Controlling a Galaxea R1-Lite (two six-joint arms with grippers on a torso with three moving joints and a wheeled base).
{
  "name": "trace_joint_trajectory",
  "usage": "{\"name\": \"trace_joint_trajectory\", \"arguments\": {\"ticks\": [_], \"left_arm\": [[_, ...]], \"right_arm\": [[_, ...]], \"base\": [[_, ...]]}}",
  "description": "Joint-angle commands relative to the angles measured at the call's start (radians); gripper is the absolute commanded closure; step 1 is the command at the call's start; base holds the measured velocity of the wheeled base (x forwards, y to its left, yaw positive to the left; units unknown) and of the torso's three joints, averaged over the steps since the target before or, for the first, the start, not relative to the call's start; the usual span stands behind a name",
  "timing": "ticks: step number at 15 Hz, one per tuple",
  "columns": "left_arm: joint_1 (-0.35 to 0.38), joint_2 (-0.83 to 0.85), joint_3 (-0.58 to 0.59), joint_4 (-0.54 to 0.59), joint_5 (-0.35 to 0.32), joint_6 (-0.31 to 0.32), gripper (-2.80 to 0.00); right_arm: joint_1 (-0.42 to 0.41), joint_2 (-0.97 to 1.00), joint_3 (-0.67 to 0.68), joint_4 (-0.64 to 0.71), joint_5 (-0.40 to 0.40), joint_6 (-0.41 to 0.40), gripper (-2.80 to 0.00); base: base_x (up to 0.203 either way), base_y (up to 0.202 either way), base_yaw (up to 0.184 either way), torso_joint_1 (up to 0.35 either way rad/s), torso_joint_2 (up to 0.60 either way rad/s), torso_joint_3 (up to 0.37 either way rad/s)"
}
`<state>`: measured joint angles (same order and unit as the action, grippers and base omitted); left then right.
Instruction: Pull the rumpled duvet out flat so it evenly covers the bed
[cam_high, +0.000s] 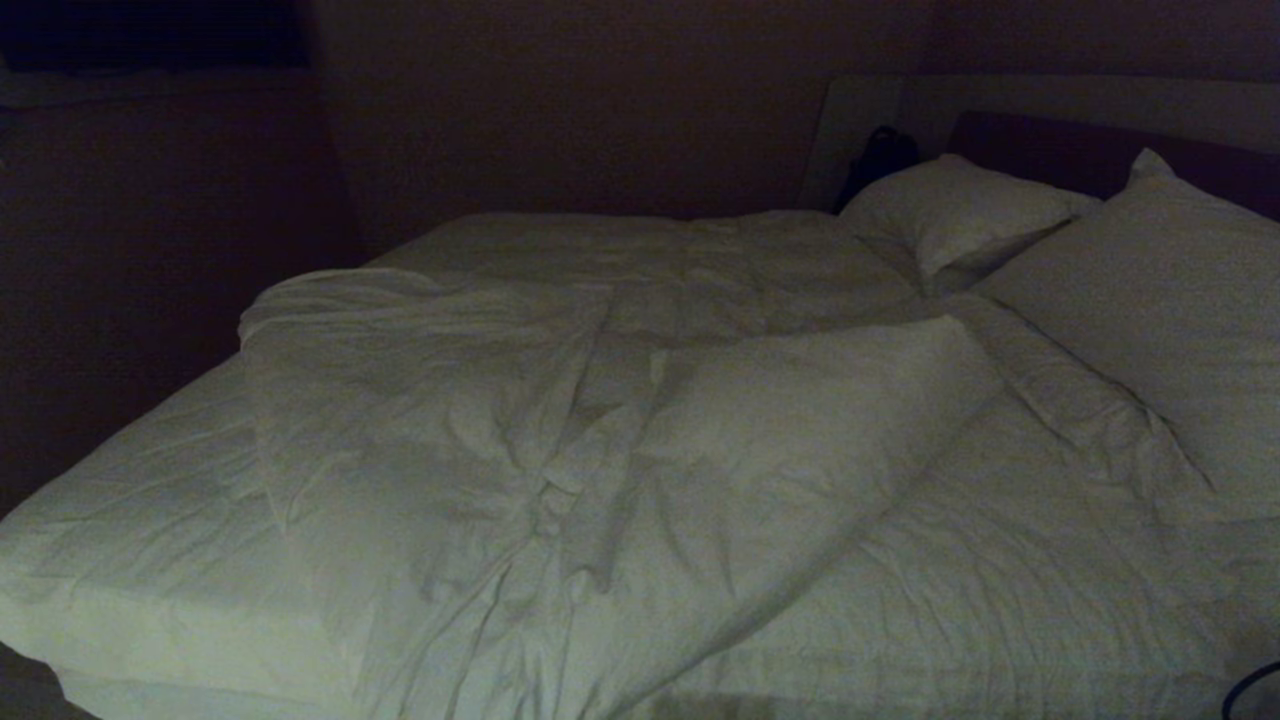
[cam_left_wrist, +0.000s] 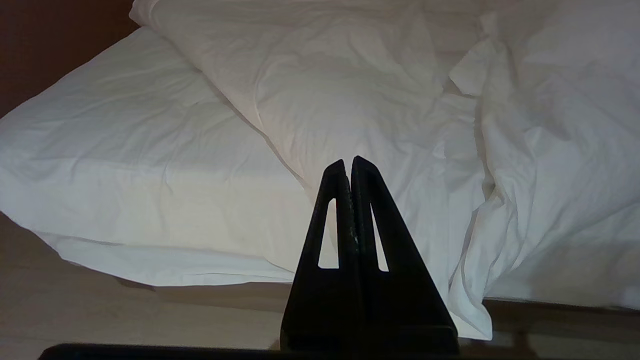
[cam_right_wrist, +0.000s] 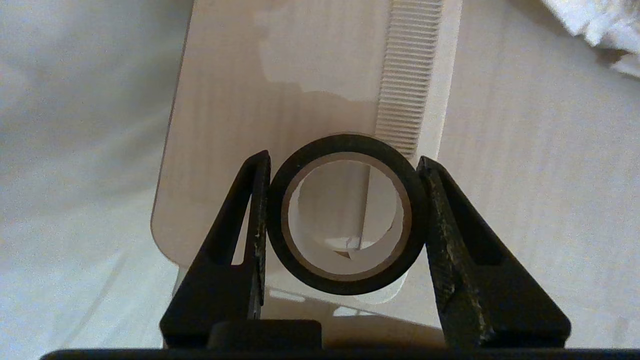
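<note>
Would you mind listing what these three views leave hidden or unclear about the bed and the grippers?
- Head view: neither arm shows; the bed runs past the lower and right edges, so the duvet hem there is cut off.
- Head view: a dark object behind the pillows is too dim to identify.
- Right wrist view: the right gripper clamps a black tape roll, blocking the pale surface beyond.
- Left wrist view: the left gripper, shut, hides some duvet.
</note>
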<state>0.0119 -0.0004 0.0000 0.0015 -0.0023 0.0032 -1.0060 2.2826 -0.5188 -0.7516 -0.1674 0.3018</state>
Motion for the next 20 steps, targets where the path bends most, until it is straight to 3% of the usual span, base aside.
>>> {"name": "trace_joint_trajectory", "arguments": {"ticks": [1, 4, 20], "left_arm": [[0.0, 0.0, 0.0, 0.0, -0.001, 0.0, 0.0], [0.0, 0.0, 0.0, 0.0, -0.001, 0.0, 0.0], [0.0, 0.0, -0.001, 0.0, 0.001, 0.0, 0.0]], "right_arm": [[0.0, 0.004, 0.022, -0.055, 0.002, -0.014, 0.0], [0.0, 0.025, 0.042, -0.12, 0.002, -0.04, 0.0], [0.003, 0.035, 0.046, -0.121, -0.007, -0.05, 0.0]], "base": [[0.0, 0.0, 0.0, 0.0, 0.0, 0.0], [0.0, 0.0, 0.0, 0.0, 0.0, 0.0], [0.0, 0.0, 0.0, 0.0, 0.0, 0.0]]}}
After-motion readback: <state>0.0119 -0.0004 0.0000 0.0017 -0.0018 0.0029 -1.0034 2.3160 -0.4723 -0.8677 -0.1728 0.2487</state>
